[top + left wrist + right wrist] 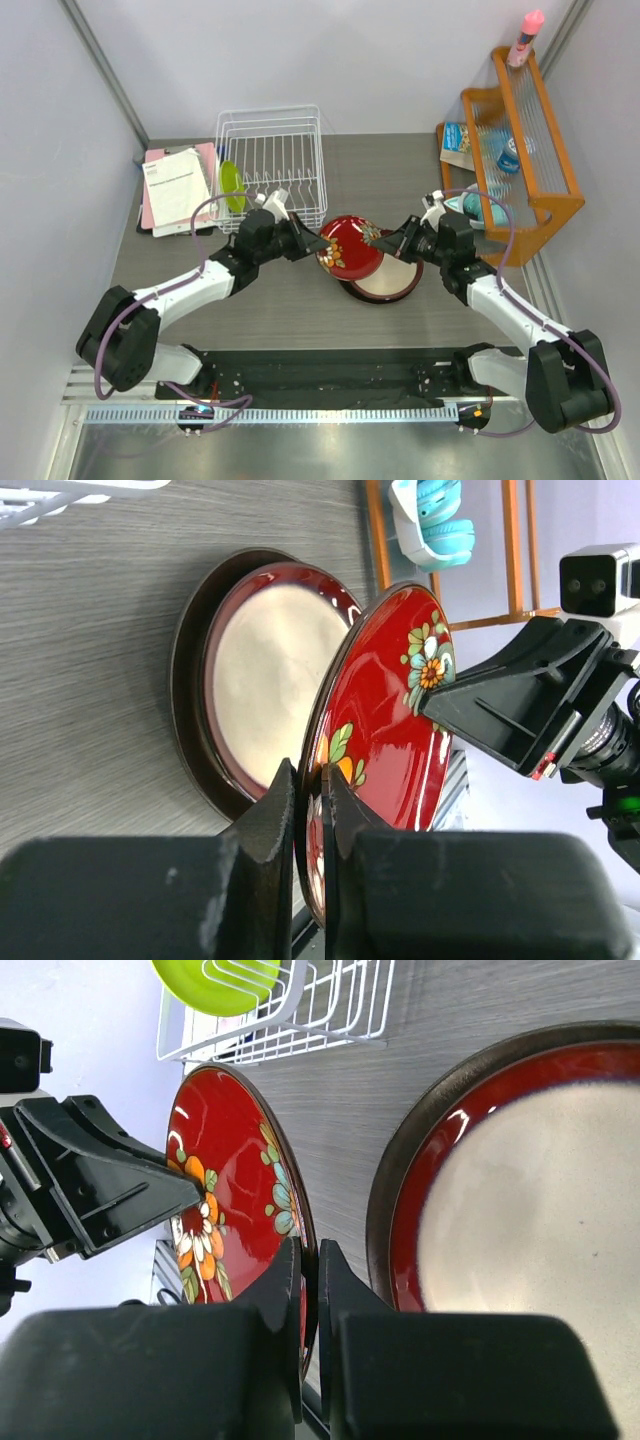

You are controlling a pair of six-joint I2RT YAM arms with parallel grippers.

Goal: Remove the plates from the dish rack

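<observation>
Between the side edges of the surface [280, 300], left end effector [308, 785] and right end effector [308, 1260] pinch the red plate [350, 248]; I'd free one before lowering.

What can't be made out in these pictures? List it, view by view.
Top view: the red plate covers part of the plate stack.
Right wrist: the top edge cuts off most of the green plate.
Left wrist: the top edge leaves only a corner of the rack.
Top view: print on the papers is too small to read; shelf contents blur behind its slats.
</observation>
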